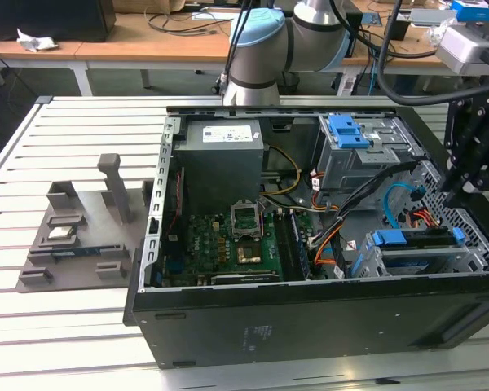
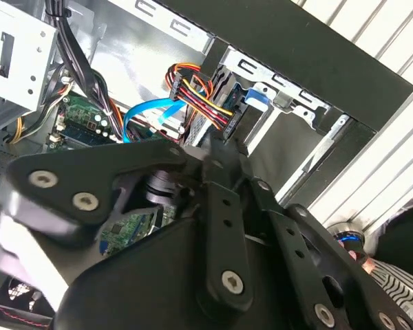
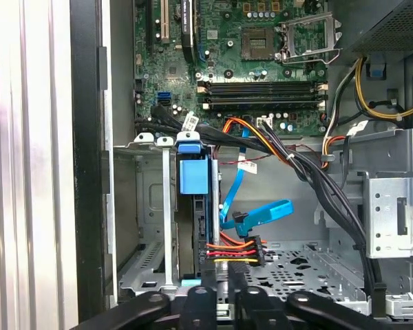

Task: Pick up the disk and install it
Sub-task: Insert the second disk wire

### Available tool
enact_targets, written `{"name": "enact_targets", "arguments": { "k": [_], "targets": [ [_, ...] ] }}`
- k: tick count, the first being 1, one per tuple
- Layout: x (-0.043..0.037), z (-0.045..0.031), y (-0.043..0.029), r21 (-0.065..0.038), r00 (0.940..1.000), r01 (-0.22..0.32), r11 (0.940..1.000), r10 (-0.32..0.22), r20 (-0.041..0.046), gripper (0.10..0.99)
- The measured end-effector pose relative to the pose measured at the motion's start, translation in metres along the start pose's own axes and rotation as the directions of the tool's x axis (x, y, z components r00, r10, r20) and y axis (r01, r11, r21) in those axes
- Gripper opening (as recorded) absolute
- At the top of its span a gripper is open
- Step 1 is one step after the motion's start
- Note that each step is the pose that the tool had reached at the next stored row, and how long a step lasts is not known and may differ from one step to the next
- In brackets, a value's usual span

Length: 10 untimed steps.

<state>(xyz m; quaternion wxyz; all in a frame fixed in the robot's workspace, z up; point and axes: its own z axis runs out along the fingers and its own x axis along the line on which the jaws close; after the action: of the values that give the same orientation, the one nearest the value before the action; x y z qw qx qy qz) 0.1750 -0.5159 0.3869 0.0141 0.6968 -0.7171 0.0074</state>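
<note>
The disk [image 1: 420, 243] sits in the drive cage [image 1: 464, 262] at the front corner of the open computer case, on the exterior view's right, its blue bracket [image 1: 391, 238] showing. In the first wrist view the disk [image 3: 195, 234] stands on edge in its slot, with the blue bracket [image 3: 193, 175] at one end and a red-yellow power plug [image 3: 235, 251] at the other. My gripper [image 1: 451, 194] hangs just above the cage. In both wrist views its fingers [image 3: 219, 295] [image 2: 217, 148] are pressed together, shut on nothing, close to the disk's cabled end.
The motherboard [image 1: 244, 236], the grey power supply [image 1: 224, 155] and a second drive cage with a blue latch [image 1: 348, 130] fill the case. Black and blue cables [image 3: 255, 214] cross beside the disk. A grey parts fixture [image 1: 73, 236] lies on the slatted table.
</note>
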Motion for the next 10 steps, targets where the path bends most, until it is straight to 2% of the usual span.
{"name": "enact_targets", "arguments": {
  "k": [2,3,4,7,10],
  "targets": [
    [0.0,0.0,0.0,0.0,1.0,0.0,1.0,0.0,0.0,0.357],
    [0.0,0.0,0.0,0.0,1.0,0.0,1.0,0.0,0.0,0.357],
    [0.0,0.0,0.0,0.0,1.0,0.0,1.0,0.0,0.0,0.42],
    [0.0,-0.0001,0.003,0.0,1.0,0.0,1.0,0.0,-0.0003,0.42],
    [0.0001,0.0004,0.0104,0.0,1.0,0.0,1.0,0.0,-0.0001,0.42]
  ]
}}
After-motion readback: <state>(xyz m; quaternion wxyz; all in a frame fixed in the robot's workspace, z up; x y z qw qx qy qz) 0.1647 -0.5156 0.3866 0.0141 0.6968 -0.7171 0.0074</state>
